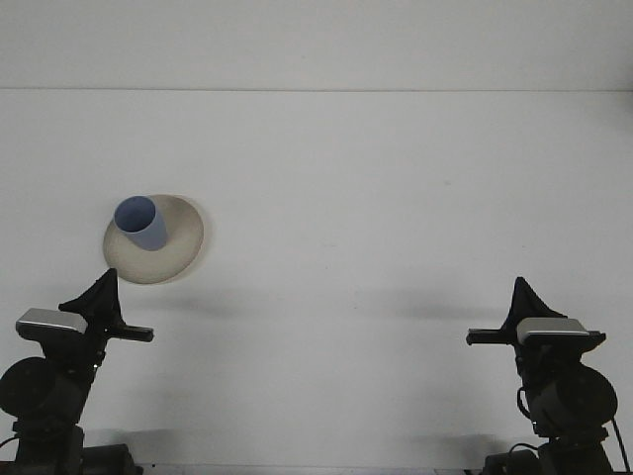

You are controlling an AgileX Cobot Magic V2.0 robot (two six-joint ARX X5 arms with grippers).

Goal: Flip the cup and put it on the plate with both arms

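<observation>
A blue cup [140, 223] stands upright, mouth up, on the left part of a beige plate [178, 247] at the left of the white table. Nothing touches the cup. My left gripper [104, 295] is raised at the near left, well short of the plate and holding nothing. At the near right, far from the cup, my right gripper [519, 302] also holds nothing. Both point away from the camera, so how their jaws stand does not show.
The white table [376, 198] runs back to a far edge against a pale wall. The two arm bases [564, 396] stand at the near corners, and a dark block [99, 460] lies at the bottom left.
</observation>
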